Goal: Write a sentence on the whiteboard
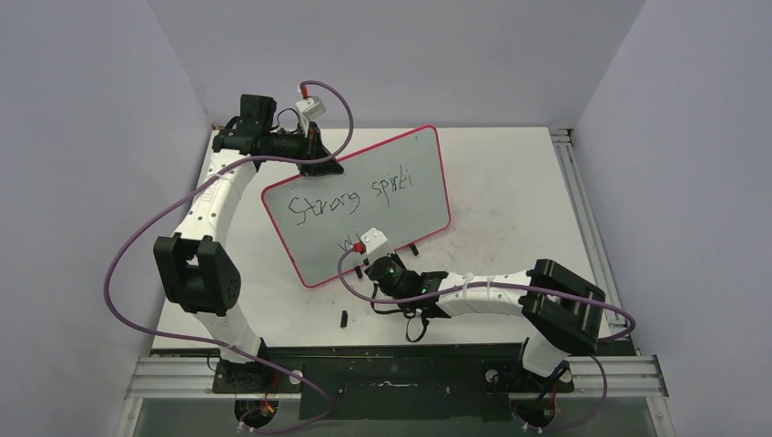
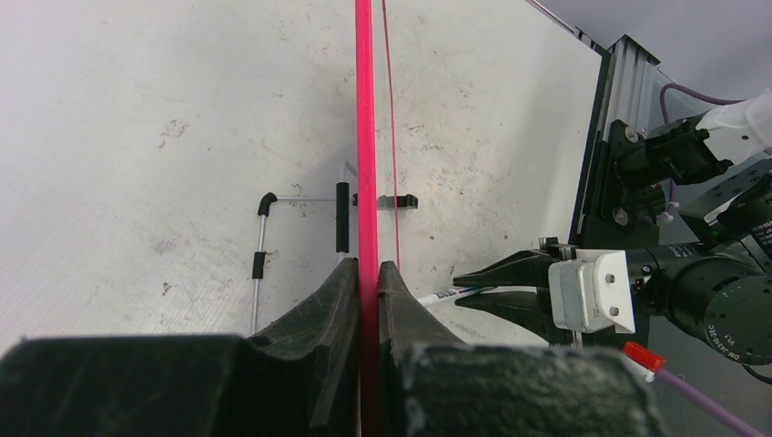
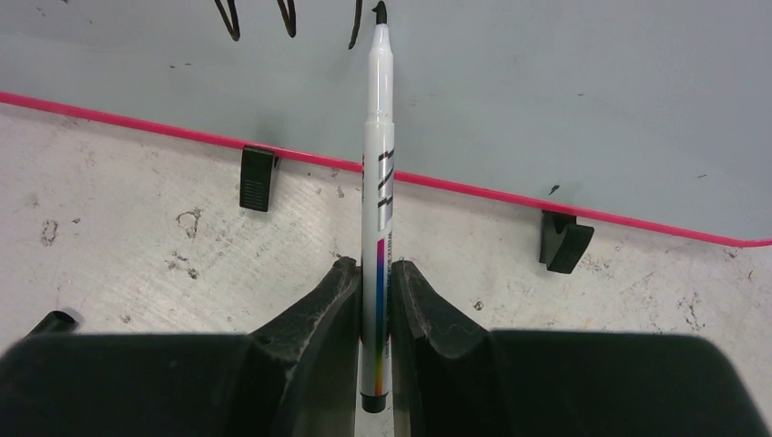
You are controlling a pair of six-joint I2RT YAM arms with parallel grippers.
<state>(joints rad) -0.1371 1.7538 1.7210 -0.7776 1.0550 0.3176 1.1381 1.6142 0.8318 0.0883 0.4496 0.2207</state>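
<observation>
The sentence (image 1: 350,198) on the whiteboard (image 1: 410,218) is half written. Left pincer (image 2: 367,273) grips its rim (image 2: 365,137), right pincer (image 3: 373,273) holds the marker (image 3: 380,137); next it must finish the second line.

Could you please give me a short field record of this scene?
whiteboard: stands on its feet on the table
left gripper: shut on the whiteboard's pink rim
right gripper: shut on the marker
marker tip: at the whiteboard, beside the second line's strokes
sentence: first line written, second line barely begun
</observation>
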